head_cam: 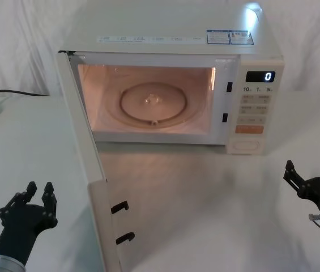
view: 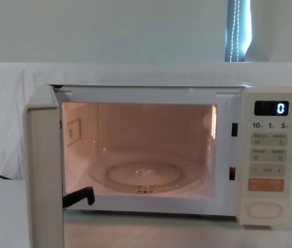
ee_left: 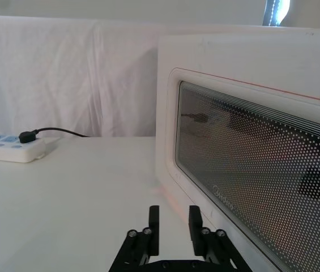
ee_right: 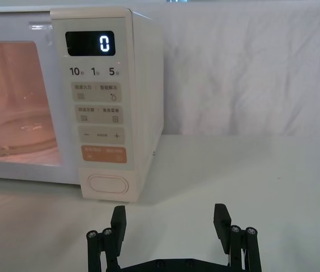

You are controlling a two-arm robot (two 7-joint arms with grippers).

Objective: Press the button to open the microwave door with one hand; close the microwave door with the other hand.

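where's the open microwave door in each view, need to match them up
Head view: the microwave door swings out at left-centre, seen edge on, toward the left gripper.
Left wrist view: its windowed outer face covers the right side.
Right wrist view: not in it.
Chest view: its edge stands at the left.
Shared landmark: the lit cavity with the glass turntable.

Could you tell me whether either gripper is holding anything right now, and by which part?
Nothing is held: the left gripper and right gripper are both open, clear of the open microwave door.
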